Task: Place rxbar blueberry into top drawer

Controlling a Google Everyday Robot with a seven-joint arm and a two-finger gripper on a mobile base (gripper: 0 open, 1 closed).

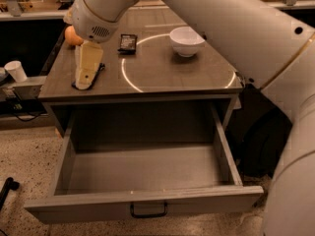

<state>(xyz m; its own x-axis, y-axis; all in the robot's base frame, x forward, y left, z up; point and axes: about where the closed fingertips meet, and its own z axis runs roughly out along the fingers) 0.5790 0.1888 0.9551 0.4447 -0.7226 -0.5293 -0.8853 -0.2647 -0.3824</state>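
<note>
rxbar blueberry [101,68] lying diagonally, hand [85,81] over it

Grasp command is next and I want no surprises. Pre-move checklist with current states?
1. gripper down over the rxbar at the left front of the table: not yet, still well above it.
2. Hold on the rxbar: cannot tell, as the gripper hides most of it.
3. Right target: ok. The black bar lies farther back, apart from the gripper.
4. drawer pulled out: ok.
5. Room in the drawer: ok, nothing shows inside.
6. bowl and orange away from the gripper: ok.
</note>
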